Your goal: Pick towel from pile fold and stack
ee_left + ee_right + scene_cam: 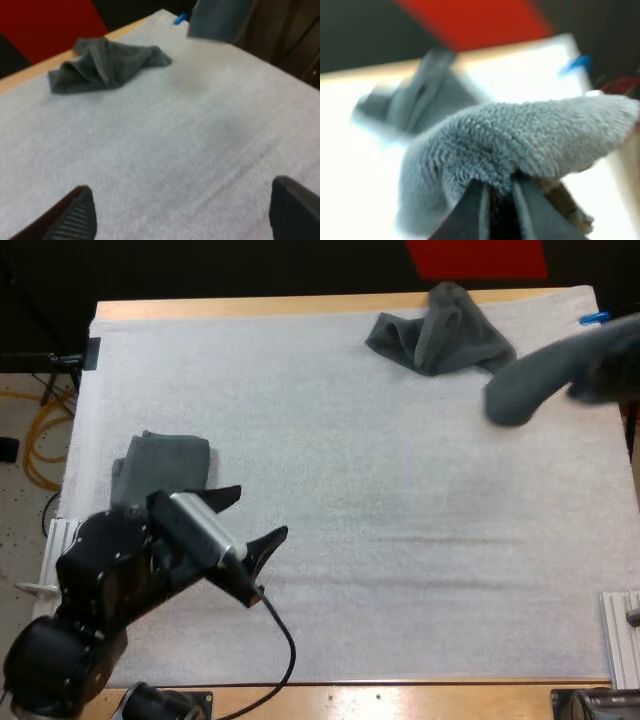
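A crumpled dark grey-green towel [440, 332] lies at the far side of the mat, right of centre; it also shows beyond my left fingers [107, 65] and behind the lifted towel [412, 100]. My right gripper [496, 205] is shut on a second towel [520, 135], which hangs in the air near the right edge [535, 380], just right of the crumpled one [220, 20]. A folded towel [160, 465] rests midway along the mat's left side. My left gripper [256, 520] hovers beside it, open and holding nothing [185, 215].
The white mat [380, 500] covers most of the wooden table [400, 695]. Metal brackets sit at the near left [55, 540] and near right [620, 635] edges of the mat.
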Robot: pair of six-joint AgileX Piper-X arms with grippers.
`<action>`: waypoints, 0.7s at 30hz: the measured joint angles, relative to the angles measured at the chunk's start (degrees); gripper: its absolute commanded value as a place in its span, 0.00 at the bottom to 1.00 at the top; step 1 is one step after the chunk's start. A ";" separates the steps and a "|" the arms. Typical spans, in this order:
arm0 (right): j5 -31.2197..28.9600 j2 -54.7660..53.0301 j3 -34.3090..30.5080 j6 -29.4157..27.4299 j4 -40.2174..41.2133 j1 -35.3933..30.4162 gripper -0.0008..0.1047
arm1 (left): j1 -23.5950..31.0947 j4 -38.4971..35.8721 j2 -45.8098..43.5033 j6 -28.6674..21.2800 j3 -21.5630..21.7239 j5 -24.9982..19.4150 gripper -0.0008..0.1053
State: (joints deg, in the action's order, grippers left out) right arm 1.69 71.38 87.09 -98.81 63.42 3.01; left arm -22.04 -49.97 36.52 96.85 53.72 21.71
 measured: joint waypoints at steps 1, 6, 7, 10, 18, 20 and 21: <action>0.87 -0.02 -1.59 1.47 0.41 1.82 0.01 | 0.00 -0.30 -0.31 0.00 0.00 0.00 0.66; 4.12 2.05 -9.73 7.19 -0.37 15.54 0.01 | 0.00 -0.86 -0.43 0.00 0.00 0.03 0.66; 5.51 2.74 -10.13 7.51 -0.25 18.68 0.01 | 0.00 -0.86 -0.43 0.00 0.00 0.13 0.66; 9.55 3.27 -9.96 8.19 -0.26 26.98 0.01 | 0.00 -1.08 -0.43 0.00 0.00 0.28 0.66; 10.16 5.41 -11.26 6.89 0.06 32.50 0.01 | 0.00 -2.31 -0.43 0.00 0.00 0.41 0.66; 7.20 8.57 -11.93 5.06 -1.27 30.14 0.01 | 0.00 -2.31 -0.43 0.00 0.00 0.41 0.66; 5.04 10.68 -12.10 3.99 -2.26 28.75 0.01 | 0.00 -2.31 -0.43 0.00 0.00 0.41 0.66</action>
State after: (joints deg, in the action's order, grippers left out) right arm 6.73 82.05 74.99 -94.82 61.17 31.76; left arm -22.04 -52.28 36.09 96.85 53.72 22.12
